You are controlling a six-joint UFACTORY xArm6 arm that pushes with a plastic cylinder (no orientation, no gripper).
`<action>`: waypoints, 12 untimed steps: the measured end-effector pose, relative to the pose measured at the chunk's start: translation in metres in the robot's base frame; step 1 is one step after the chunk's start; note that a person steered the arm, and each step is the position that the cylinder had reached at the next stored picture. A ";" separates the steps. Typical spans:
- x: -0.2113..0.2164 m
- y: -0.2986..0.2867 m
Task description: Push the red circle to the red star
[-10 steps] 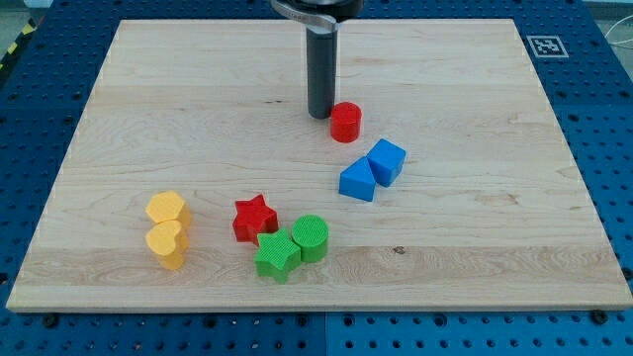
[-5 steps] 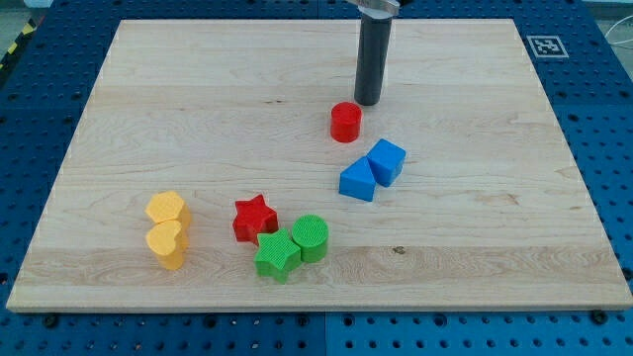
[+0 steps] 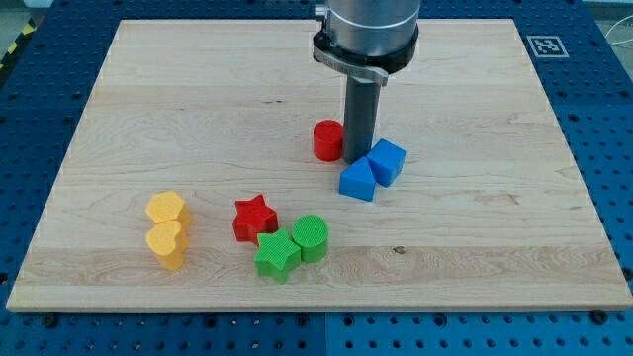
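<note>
The red circle [image 3: 327, 140] stands a little above the board's middle. My tip [image 3: 357, 160] is right beside it on the view's right, touching or nearly touching it, with the two blue blocks just below and right of the tip. The red star [image 3: 254, 218] lies lower and to the view's left, well apart from the red circle. The rod comes down from the arm's head at the view's top.
Two blue blocks [image 3: 358, 181] [image 3: 387, 161] sit side by side right of the tip. A green star [image 3: 277, 254] and a green circle [image 3: 311, 237] touch the red star's lower right. Two yellow blocks [image 3: 166, 210] [image 3: 168, 243] stand at lower left.
My tip has swung from the circle's upper left, round its top, down to its right side. The red circle has shifted left and slightly down.
</note>
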State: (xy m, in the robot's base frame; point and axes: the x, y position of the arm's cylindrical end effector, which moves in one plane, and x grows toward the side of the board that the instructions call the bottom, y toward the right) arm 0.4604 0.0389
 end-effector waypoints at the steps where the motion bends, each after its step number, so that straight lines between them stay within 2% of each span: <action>1: 0.002 0.004; 4: -0.050 0.018; 5: -0.048 0.002; 9: 0.015 -0.027; 12: -0.040 -0.033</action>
State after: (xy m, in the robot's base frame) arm 0.4200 0.0063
